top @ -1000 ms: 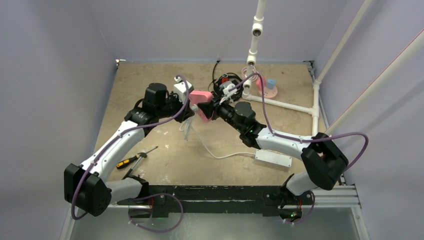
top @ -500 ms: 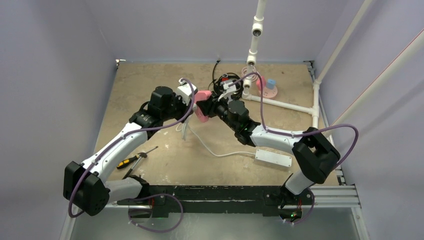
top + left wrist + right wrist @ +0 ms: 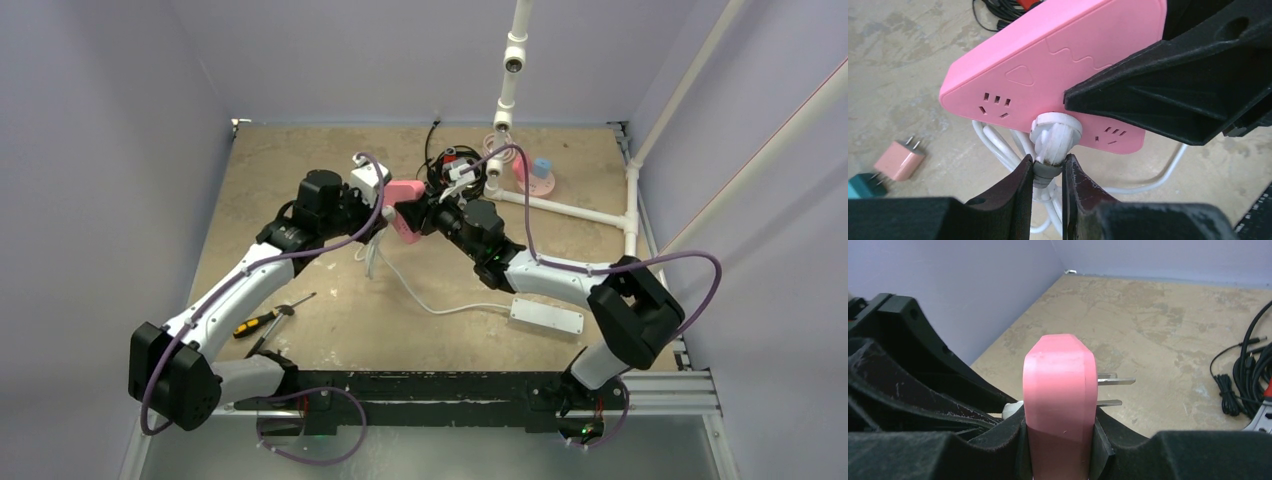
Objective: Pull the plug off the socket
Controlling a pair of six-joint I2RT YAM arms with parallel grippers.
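Note:
The light-blue plug stands on the pink disc socket at the back right, far from both grippers. My right gripper is shut on a larger pink blocky outlet adapter, held above the table in mid scene. Three metal prongs stick out of its right side. A white round corded plug sits against the block's slotted face. My left gripper is shut on that white plug's grey neck.
White cord runs from the white plug to a white power strip. A screwdriver lies front left. Black cables and a white pipe frame are at the back. Small pink and teal adapters lie on the table.
My left gripper has barely moved, still up against the pink block. The right arm has drawn the block a little back and tilted it. Little has moved in the last half second.

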